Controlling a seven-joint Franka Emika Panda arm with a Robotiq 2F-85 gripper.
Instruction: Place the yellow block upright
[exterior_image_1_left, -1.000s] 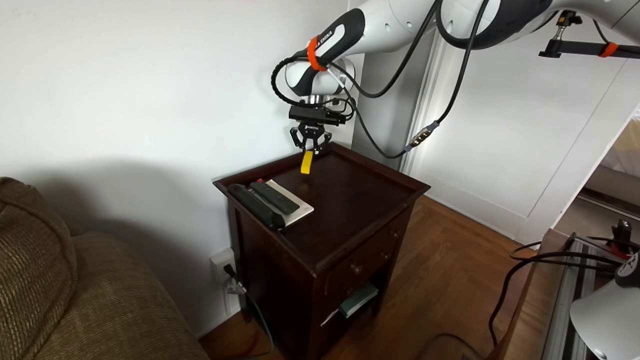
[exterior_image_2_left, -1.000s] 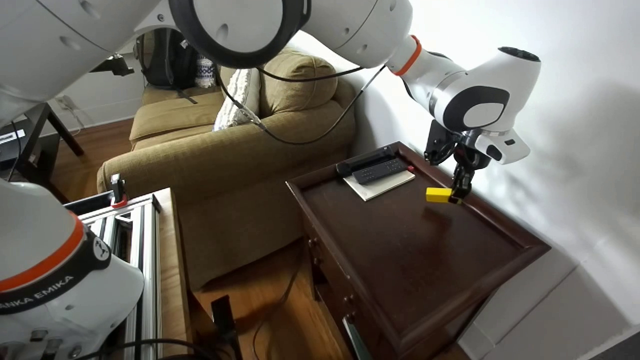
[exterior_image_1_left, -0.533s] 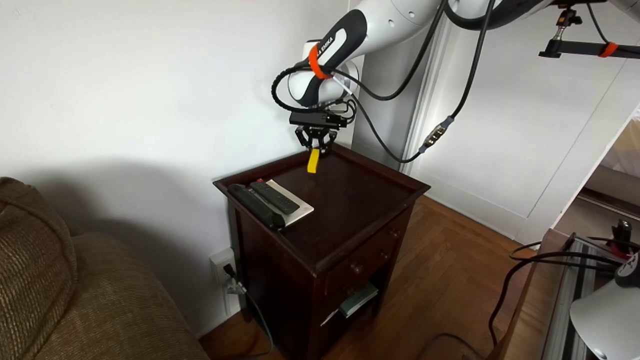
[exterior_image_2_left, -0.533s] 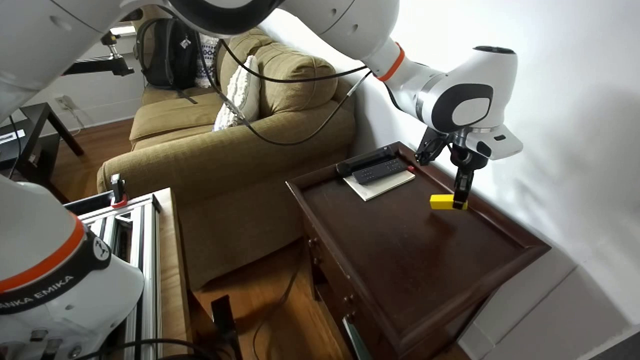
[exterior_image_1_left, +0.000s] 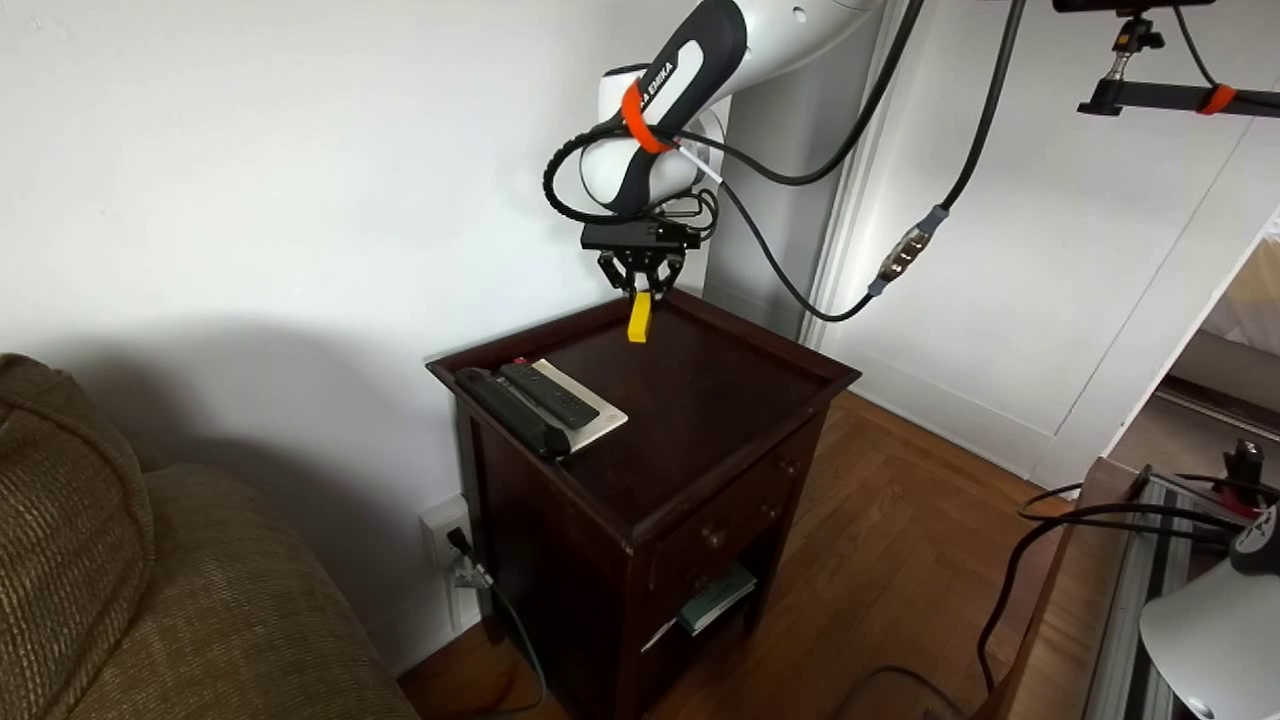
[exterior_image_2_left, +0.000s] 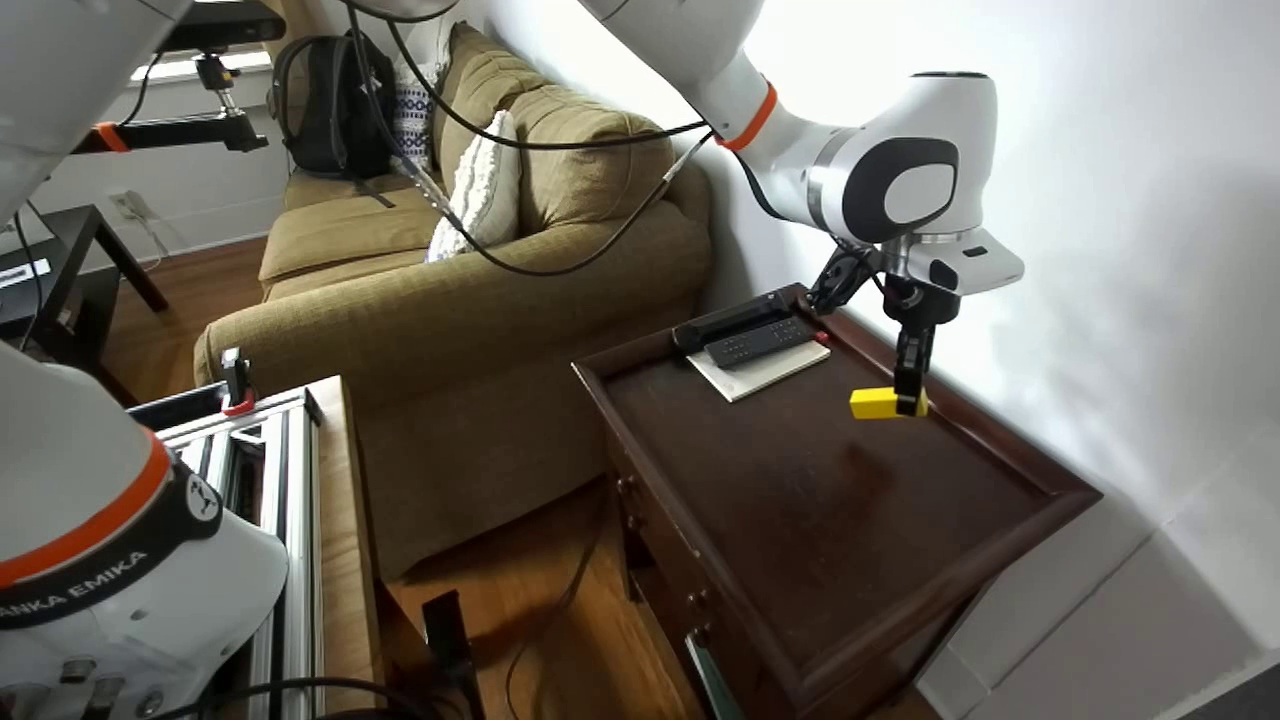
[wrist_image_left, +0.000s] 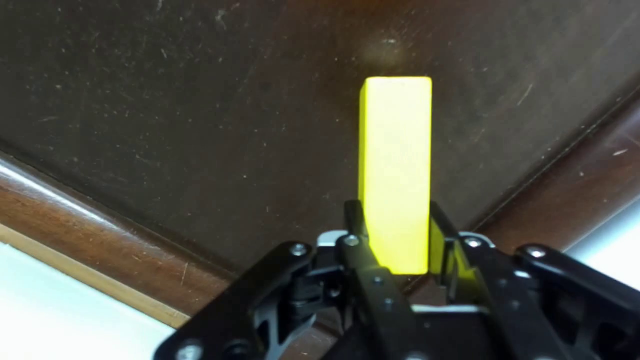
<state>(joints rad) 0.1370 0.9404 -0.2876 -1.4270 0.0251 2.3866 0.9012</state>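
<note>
The yellow block (exterior_image_1_left: 639, 318) is a small elongated block, also in an exterior view (exterior_image_2_left: 873, 404) and in the wrist view (wrist_image_left: 397, 150). My gripper (exterior_image_1_left: 643, 293) is shut on it near one end, with a finger on each long side (wrist_image_left: 392, 207). The fingers point down in an exterior view (exterior_image_2_left: 909, 405). The block's long axis lies close to horizontal there, and most of its length sticks out from the fingers toward the cabinet's middle. It is held above the dark cabinet top (exterior_image_2_left: 800, 500), with a faint reflection below it. One finger hides part of the block.
A white booklet (exterior_image_1_left: 606, 426) with a dark remote (exterior_image_1_left: 550, 394) and a longer black device (exterior_image_1_left: 510, 412) lies at the cabinet's sofa-side edge. A raised rim (exterior_image_2_left: 1000, 455) runs round the top. The white wall (exterior_image_2_left: 1130, 300) stands close behind the gripper.
The gripper and block have shifted right in an exterior view. The gripper has turned from leaning to nearly vertical. The block has stayed in the fingers.
</note>
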